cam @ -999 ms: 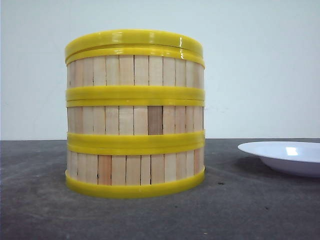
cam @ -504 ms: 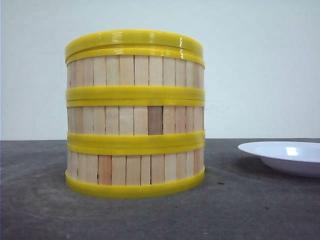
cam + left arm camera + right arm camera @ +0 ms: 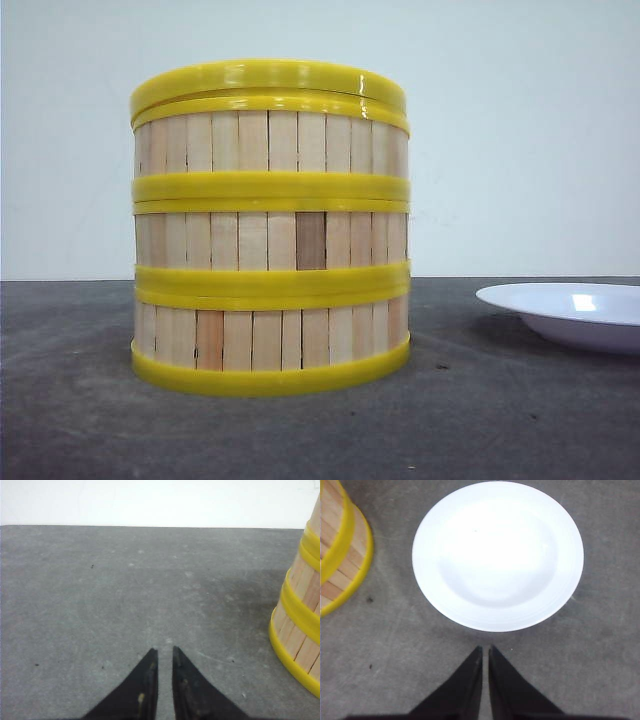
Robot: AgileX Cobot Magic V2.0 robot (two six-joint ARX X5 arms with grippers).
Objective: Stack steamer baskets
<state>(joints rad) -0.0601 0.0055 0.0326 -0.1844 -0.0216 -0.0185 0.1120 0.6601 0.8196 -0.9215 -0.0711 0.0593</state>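
**Three baskets stacked beside the plate, both grippers apart from them**

In the front view we see the baskets [image 3: 270, 240] standing as one upright column on the table [image 3: 80, 420], each resting squarely on the one below, yellow rims meeting in double bands. A flat yellow-rimmed lid [image 3: 268, 78] caps the top basket, sitting slightly askew. We take the stack as our landmark. The plate [image 3: 565, 312] lies on the table to the stack's right, near it but not touching, with bare table between them.

In the left wrist view we see the left gripper [image 3: 163, 652] with its two dark fingers drawn nearly together, only a thin slit between the tips, and nothing held. It hangs over bare table, well apart from the stack; only part of the stack [image 3: 300, 625] enters the view, off to one side of the jaws and not between them.

In the right wrist view the right gripper [image 3: 485, 651] likewise shows its jaws narrowed to a thin gap, empty. Its tips lie just beside the near rim of the plate [image 3: 497, 555], without touching it that we can see. The stack's bottom basket [image 3: 342, 550] appears at the corner, beyond the plate's side, clear of the jaws.
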